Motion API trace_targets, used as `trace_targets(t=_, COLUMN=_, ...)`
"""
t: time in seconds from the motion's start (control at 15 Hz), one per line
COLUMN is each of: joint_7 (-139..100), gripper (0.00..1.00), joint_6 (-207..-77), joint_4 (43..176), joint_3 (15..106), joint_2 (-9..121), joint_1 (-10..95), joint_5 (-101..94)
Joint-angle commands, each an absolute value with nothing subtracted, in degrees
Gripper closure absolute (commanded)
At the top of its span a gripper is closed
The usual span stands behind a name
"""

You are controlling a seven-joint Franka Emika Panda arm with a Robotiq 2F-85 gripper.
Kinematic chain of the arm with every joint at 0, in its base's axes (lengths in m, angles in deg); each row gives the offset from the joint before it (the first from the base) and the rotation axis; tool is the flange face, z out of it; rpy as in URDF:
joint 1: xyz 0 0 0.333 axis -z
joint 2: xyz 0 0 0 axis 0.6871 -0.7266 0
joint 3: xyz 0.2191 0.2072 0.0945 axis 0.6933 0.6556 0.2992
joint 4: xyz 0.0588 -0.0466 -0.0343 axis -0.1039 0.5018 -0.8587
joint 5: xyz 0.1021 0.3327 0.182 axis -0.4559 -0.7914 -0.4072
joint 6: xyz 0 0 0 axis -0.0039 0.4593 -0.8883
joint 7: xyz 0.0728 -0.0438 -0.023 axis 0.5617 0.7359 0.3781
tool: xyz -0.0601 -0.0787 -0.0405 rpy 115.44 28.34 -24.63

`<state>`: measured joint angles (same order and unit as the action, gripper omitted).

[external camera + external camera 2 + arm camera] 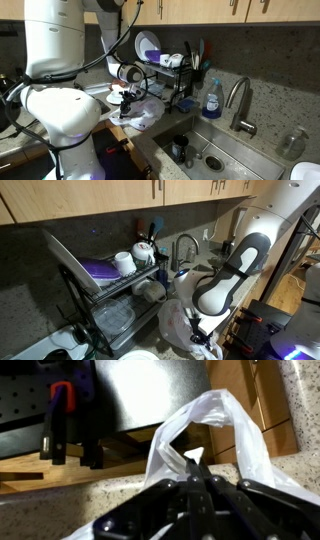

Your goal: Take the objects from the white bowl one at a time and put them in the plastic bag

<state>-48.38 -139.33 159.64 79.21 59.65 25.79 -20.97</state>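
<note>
The clear plastic bag (pixel 225 430) lies crumpled on the speckled counter with its mouth open. It shows in both exterior views (pixel 148 113) (pixel 178 323). My gripper (pixel 196 463) hangs just over the bag's mouth, also seen in both exterior views (pixel 126 100) (pixel 201 336). Its fingers are pressed together on a small white object (pixel 192 454) at the tips; its shape is unclear. The white bowl (pixel 112 94) sits on the counter behind the gripper; its rim shows at the bottom edge of an exterior view (pixel 140 356).
A dish rack (pixel 170 75) with plates, a cup and utensils stands by the wall. A steel sink (pixel 215 150) with a faucet (pixel 238 100) and a blue soap bottle (pixel 211 100) lies beside it. Wooden cabinet fronts stand below the counter near the bag.
</note>
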Motion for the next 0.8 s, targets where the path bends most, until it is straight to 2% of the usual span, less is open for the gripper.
trace_targets(t=0.0, joint_7=-47.62, gripper=0.99, joint_6=-144.13, joint_4=159.17, joint_3=78.64, joint_2=57.98, joint_1=25.17, joint_5=-20.35)
trace_targets(t=0.73, joint_7=-46.03, gripper=0.99, joint_6=-152.38, joint_4=161.26, joint_3=78.20, joint_2=58.48, joint_1=25.44, joint_5=-20.11)
